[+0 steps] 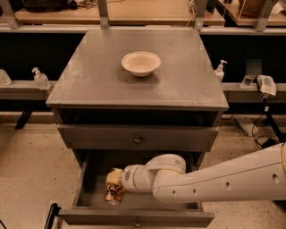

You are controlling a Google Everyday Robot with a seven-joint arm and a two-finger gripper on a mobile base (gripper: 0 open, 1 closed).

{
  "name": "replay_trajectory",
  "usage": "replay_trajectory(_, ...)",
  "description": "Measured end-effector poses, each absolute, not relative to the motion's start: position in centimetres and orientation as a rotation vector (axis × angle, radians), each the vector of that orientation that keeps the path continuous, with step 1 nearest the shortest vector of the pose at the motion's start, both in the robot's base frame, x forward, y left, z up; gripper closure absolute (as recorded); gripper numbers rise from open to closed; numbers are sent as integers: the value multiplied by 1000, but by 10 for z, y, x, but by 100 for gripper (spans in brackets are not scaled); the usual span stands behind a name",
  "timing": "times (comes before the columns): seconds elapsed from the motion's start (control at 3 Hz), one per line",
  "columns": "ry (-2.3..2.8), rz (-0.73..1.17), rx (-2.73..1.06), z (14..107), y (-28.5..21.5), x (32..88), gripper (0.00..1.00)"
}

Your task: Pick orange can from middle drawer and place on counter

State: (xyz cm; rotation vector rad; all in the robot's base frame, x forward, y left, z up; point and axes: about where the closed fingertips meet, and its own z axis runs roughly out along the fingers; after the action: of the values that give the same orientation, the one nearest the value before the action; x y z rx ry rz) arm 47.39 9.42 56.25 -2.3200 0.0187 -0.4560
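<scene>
The orange can (115,191) is held tilted in my gripper inside the open middle drawer (134,216), towards its left side. My gripper (114,178) reaches into the drawer from the right, at the end of the white arm (201,181), and sits right at the can's upper end, hiding its top. The grey counter (98,85) is the cabinet's top surface, above the drawers.
A white bowl (141,62) stands on the counter towards the back. A closed grey drawer front with a knob (137,139) sits above the open drawer. Sanitiser bottles (41,78) stand on side shelves. A light wooden bench top (134,13) runs behind.
</scene>
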Motion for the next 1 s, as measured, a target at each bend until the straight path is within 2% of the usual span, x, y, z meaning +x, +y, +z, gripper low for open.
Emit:
replay_trajectory(0.33, -32, -481, -2319, 585, 93, 458, 100)
replay_trajectory(1.0, -202, -707, -2163, 736, 63, 427, 100)
